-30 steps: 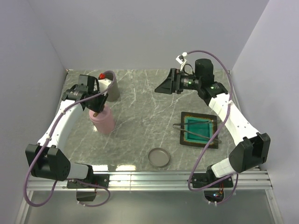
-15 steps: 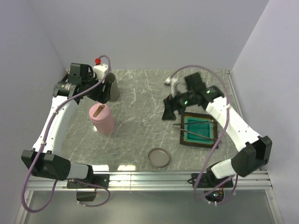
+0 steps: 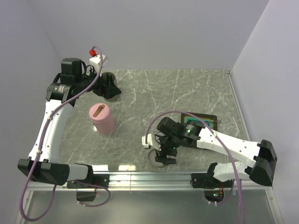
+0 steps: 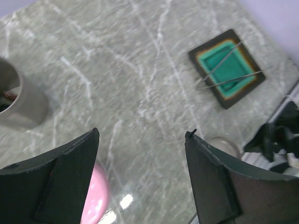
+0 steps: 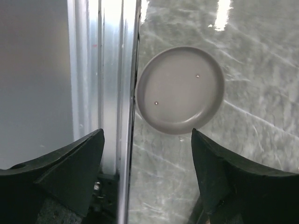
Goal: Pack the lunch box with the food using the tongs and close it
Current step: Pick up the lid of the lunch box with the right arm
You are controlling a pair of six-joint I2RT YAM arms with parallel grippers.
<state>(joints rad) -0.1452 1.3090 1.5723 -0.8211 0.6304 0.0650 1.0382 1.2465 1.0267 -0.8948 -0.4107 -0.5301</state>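
The lunch box's pink round pot (image 3: 103, 119) stands at the left with a brown strip on its lid (image 3: 98, 111); its edge shows in the left wrist view (image 4: 96, 198). My left gripper (image 3: 111, 86) (image 4: 142, 133) hangs open and empty above and behind it. A grey cup (image 4: 21, 100) stands at the far left with something reddish inside; the food is not clear. The tongs (image 4: 233, 78) lie across the green tray (image 4: 233, 95). My right gripper (image 3: 164, 157) (image 5: 147, 133) is open just above a grey round lid (image 5: 180, 91) at the front edge.
The green, dark-rimmed tray (image 3: 208, 119) is partly covered by my right arm in the top view. A metal rail (image 5: 107, 93) runs along the table's near edge right beside the lid. Walls close in the left, back and right sides.
My left gripper opened, rose off the pink pot and moved back to the grey cup. My right arm swung from the back, over the tray, down to the lid at the front.
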